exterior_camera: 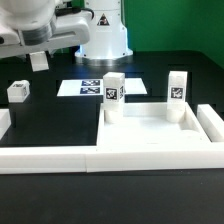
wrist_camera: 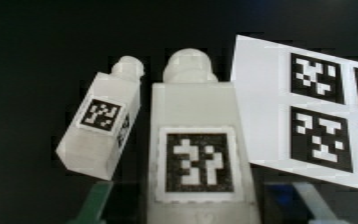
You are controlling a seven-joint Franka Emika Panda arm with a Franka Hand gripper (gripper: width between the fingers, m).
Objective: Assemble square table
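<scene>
The square table slab (exterior_camera: 150, 128) lies at the middle right of the exterior view, with two leg blocks standing upright in its far corners (exterior_camera: 113, 98) (exterior_camera: 177, 92). A third leg block (exterior_camera: 18, 92) lies on the dark table at the exterior view's left. It also shows in the wrist view (wrist_camera: 105, 115). My gripper (exterior_camera: 40, 60) hangs above the table at the upper left, shut on the fourth leg block (wrist_camera: 197, 140). In the wrist view the gripper (wrist_camera: 197, 198) has a finger on each side of this tagged block, whose rounded end points away from the camera.
The marker board (exterior_camera: 95, 88) lies between the loose leg block and the slab. It also shows in the wrist view (wrist_camera: 309, 100). Long white border bars run along the front (exterior_camera: 60, 160) and the right (exterior_camera: 210, 125). The robot base (exterior_camera: 105, 35) stands at the back.
</scene>
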